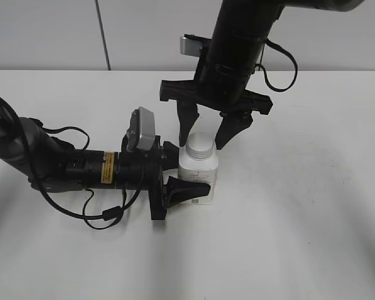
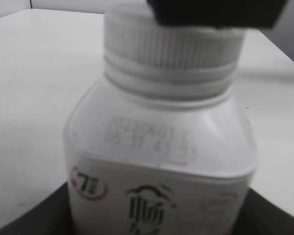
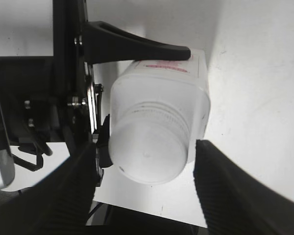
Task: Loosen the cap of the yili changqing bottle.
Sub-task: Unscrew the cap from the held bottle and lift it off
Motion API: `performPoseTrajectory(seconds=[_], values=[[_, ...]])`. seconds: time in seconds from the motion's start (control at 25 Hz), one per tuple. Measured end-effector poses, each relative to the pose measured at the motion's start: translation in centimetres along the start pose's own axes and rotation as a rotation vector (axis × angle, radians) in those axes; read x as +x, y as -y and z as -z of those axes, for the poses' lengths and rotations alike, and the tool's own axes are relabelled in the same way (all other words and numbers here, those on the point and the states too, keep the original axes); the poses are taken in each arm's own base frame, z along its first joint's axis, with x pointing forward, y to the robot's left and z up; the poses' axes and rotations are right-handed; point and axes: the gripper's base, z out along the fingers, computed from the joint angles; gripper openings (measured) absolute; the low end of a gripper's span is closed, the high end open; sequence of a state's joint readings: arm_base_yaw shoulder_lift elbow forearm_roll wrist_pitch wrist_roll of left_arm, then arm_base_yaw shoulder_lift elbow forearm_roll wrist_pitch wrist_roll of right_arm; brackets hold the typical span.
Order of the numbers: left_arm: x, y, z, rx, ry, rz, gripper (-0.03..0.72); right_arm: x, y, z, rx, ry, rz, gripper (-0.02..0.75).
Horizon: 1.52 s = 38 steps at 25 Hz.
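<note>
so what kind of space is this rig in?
Likely a lab or test bench: bare white table, plain grey wall panels, and just one bottle between the left gripper and right gripper.

Bottle (image 1: 198, 177): white plastic, smooth, dull sheen; printed label on lower body, stamped code faint on the shoulder. Cap (image 1: 199, 145): white plastic, ribbed side wall, flat smooth top. Table (image 1: 312, 206): white, matt, smooth. Left tool (image 1: 175, 175): black matt plastic, silvery screws near its base. Right tool (image 1: 207, 130): black, finger (image 3: 230, 188) faces finely ridged. Cables (image 1: 100, 215): black, slightly glossy.
</note>
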<state>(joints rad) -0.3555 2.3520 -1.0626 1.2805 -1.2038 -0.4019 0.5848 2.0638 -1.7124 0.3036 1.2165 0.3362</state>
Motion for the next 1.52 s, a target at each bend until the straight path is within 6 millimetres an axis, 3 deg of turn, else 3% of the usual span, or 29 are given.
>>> performPoseTrajectory(seconds=[1.52], values=[[-0.01,-0.01,0.00,-0.001,0.001,0.001,0.432,-0.31,0.06,-0.50,0.008,-0.005,-0.005,0.494]])
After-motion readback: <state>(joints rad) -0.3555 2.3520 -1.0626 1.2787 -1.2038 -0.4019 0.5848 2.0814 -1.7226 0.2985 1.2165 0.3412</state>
